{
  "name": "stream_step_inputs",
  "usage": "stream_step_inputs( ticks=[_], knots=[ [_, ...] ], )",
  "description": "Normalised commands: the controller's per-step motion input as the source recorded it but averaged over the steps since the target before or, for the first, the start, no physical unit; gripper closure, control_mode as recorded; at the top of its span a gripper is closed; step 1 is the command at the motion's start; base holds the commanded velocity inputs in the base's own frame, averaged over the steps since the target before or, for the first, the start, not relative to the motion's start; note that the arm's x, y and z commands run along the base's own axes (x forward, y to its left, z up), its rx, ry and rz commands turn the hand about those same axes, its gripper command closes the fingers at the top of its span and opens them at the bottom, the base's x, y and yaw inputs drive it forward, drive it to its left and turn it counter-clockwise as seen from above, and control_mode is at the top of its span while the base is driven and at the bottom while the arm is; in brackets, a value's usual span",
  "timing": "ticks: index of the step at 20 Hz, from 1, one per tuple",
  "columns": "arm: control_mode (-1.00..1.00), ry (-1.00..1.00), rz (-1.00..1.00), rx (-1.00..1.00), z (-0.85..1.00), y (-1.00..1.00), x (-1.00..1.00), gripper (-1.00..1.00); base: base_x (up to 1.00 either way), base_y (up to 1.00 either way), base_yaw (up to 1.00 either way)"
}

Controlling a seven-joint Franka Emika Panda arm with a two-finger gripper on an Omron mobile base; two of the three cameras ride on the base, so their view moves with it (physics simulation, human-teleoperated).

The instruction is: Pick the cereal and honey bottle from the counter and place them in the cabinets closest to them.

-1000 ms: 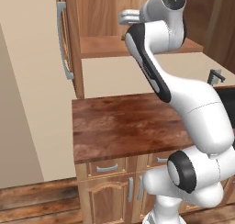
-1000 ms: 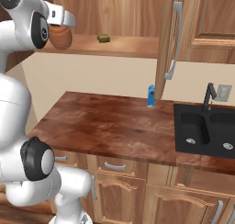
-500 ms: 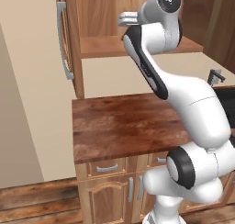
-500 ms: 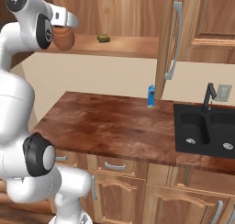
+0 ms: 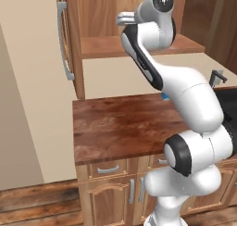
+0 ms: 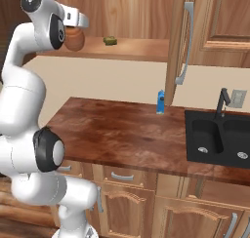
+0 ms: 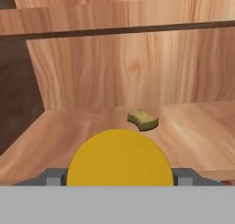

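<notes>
The honey bottle [image 7: 120, 158] is held in the gripper [image 7: 120, 182], whose jaws are clamped on its sides just below the yellow cap; in the hand view the cap is seen end-on between the grey finger pads [image 7: 51, 177]. In the right base view the amber bottle [image 6: 74, 39] is seen under the hand at the left end of the cabinet shelf [image 6: 141, 50], at its front edge; whether it is resting on the shelf cannot be told. An olive lump [image 7: 142, 119] lies further back on the shelf, well apart from the bottle. A small blue item [image 6: 159, 101] stands at the back edge of the bench [image 6: 117, 134].

The bottle is judged light and stiff, with a smooth rounded body that could slip or roll. A hold across the widest part of the body is best, kept upright until a flat, stable seat on the shelf is reached.
</notes>
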Motion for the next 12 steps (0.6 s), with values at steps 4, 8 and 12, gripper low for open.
stream_step_inputs(
  ticks=[4, 8, 12],
  knots=[
    [-1.0, 0.06, 0.0, -0.02, 0.0, 0.01, 0.47, 1.0, 0.0, 0.0, 0.0],
    [-1.0, 0.07, 0.0, -0.05, -0.01, 0.04, 0.41, 1.0, 0.0, 0.0, 0.0],
    [-1.0, 0.08, 0.0, -0.09, -0.09, 0.06, 0.34, 1.0, 0.0, 0.0, 0.0]
  ],
)
